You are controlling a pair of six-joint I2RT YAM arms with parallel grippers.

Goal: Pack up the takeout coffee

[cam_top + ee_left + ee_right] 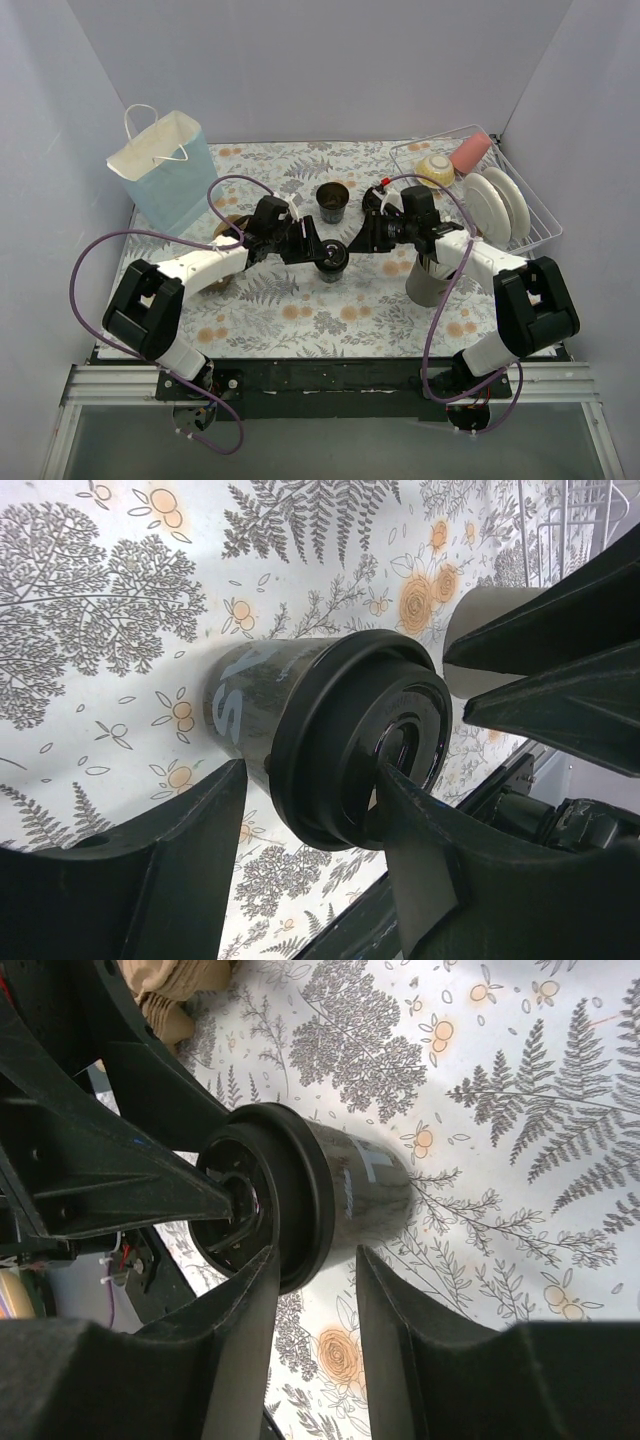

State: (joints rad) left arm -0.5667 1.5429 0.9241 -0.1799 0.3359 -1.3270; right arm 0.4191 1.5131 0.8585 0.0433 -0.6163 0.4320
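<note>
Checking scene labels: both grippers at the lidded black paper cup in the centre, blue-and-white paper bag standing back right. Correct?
No: the blue-and-white paper bag stands back left, on the left arm's side, per the top external view. The rest holds: the left gripper and right gripper both meet at the lidded black paper cup in the centre.

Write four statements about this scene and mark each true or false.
1. The left gripper and right gripper both straddle the lidded black paper cup. True.
2. The second black paper cup, farther back, wears a lid. False: it is open-topped.
3. The pale blue paper bag stands upright at the table's far left. True.
4. The white plates lie flat on the cloth. False: they stand on edge in the white wire rack.
</note>
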